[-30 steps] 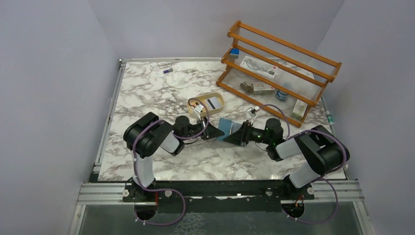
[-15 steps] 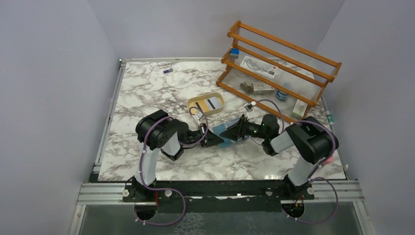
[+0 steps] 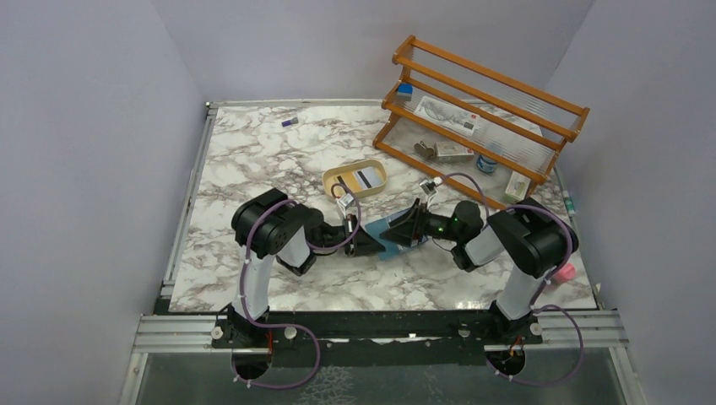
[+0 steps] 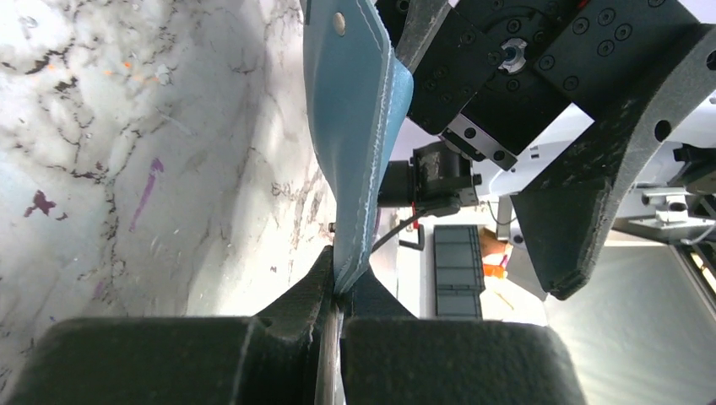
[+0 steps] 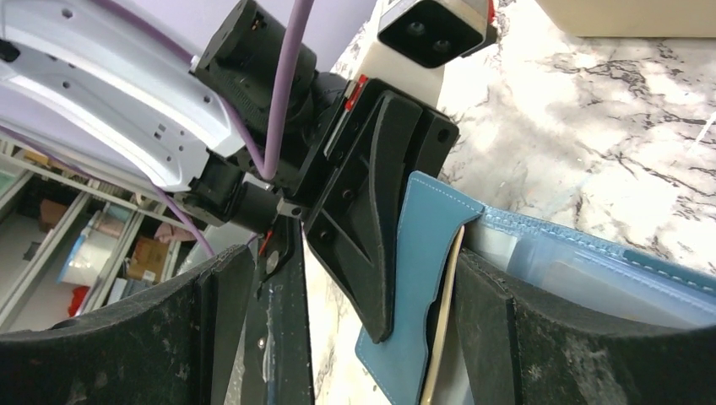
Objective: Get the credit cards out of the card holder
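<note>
Holder (image 4: 355,126), likely limp, is being clenched by left end effector (image 4: 333,295); stiff-looking card (image 5: 443,321) edge is being straddled by released right end effector (image 5: 355,278).

Nothing in any view can be read as a word, brand or number. On the wooden rack (image 3: 498,74), the small boxes (image 3: 446,152) and the flat packet (image 3: 447,112) carry what may be printing, but it is too small to make out from the top camera. The card (image 3: 365,177) in the tan tray (image 3: 327,180) shows a dark stripe and paler bands. The card holder (image 4: 355,110) shows stitching and a metal snap.
</note>
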Robot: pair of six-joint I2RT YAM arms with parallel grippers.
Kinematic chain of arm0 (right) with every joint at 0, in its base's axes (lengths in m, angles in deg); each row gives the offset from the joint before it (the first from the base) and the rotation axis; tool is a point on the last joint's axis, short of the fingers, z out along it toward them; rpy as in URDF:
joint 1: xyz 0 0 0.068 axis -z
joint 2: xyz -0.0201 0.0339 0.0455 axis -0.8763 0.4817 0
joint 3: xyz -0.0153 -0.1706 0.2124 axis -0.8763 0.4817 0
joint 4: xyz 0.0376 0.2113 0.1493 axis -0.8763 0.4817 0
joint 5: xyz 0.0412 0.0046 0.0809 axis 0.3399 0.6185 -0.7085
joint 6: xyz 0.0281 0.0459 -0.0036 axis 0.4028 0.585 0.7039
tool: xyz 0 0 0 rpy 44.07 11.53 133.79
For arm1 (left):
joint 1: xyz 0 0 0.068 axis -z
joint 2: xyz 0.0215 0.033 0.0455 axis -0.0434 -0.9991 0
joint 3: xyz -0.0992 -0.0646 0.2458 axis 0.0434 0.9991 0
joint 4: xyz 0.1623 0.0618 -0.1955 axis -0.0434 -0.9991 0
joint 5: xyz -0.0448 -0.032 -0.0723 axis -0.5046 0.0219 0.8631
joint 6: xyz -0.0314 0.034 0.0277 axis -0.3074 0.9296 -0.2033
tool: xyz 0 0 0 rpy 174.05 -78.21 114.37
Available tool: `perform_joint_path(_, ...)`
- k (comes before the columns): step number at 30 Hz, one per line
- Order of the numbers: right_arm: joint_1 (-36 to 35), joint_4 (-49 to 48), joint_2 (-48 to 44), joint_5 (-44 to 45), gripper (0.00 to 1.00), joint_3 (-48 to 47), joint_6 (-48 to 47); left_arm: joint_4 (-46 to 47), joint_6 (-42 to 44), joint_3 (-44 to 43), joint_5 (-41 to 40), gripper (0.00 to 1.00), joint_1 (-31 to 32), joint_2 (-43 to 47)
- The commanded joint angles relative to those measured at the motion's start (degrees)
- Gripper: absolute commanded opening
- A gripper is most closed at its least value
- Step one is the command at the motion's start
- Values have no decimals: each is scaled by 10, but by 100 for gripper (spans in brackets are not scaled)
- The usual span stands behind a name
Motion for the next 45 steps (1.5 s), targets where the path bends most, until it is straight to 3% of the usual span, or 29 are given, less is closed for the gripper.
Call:
perform_joint_path(1, -15, -2, -45, -32, 88, 17, -41, 78, 8, -6, 38, 0, -26, 19)
perform_joint_path(9, -91, 216, -92, 41, 88, -22, -164, 0, 36, -48, 66, 0, -32, 44)
perform_joint_path(18, -98, 122, -33, 18, 88, -8, -108, -19, 56, -63, 86, 0, -36, 48)
perform_joint_path(26, -97, 85, -44, 8, 88, 20, -82, -24, 87, -63, 130, 0, -58, 64)
perform_joint_path(39, -96, 102, -94, -28, 86, 24, -37, -23, 167, -45, 169, 0, -62, 72)
perform_joint_path(45, -91, 159, -139, -38, 85, 14, -16, -25, 200, -36, 173, 0, -63, 61)
